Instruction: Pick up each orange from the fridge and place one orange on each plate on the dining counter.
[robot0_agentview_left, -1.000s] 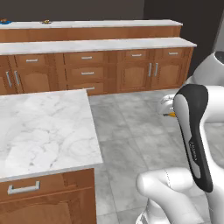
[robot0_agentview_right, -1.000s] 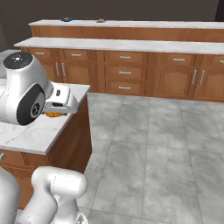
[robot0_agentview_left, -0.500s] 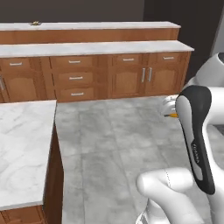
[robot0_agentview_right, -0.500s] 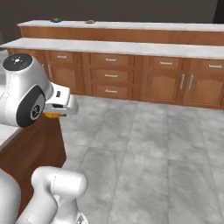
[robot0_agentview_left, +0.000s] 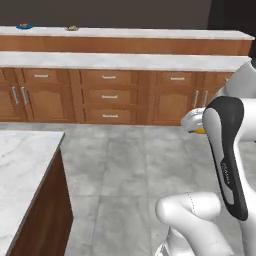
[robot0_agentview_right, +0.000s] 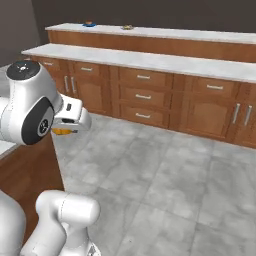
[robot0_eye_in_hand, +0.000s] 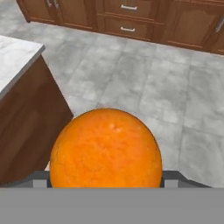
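Note:
A bright orange (robot0_eye_in_hand: 105, 148) sits low in the hand view, with my gripper (robot0_eye_in_hand: 106, 177) shut on it and its dark fingertips (robot0_eye_in_hand: 40, 178) showing at either side. From the base views only a sliver of that orange (robot0_agentview_left: 200, 131) (robot0_agentview_right: 62, 131) peeks out under the gripper (robot0_agentview_left: 196, 125) (robot0_agentview_right: 69, 125), held over the grey tiled floor. Far off, on the raised back counter (robot0_agentview_left: 150, 34) (robot0_agentview_right: 200, 36), lie a small blue plate (robot0_agentview_left: 23, 26) (robot0_agentview_right: 89, 23) and a second small plate (robot0_agentview_left: 72, 28) (robot0_agentview_right: 127, 27), too small to make out in detail.
A marble-topped island with brown sides (robot0_agentview_left: 22, 165) (robot0_eye_in_hand: 15, 54) stands close on the left. A lower row of wooden cabinets with a marble top (robot0_agentview_left: 115, 60) (robot0_agentview_right: 150, 60) runs in front of the raised counter. Grey floor tiles (robot0_eye_in_hand: 144, 83) lie between.
The whole picture has swung with the base: the near island slid left and the cabinet rows shifted across. The orange has stayed in the shut gripper.

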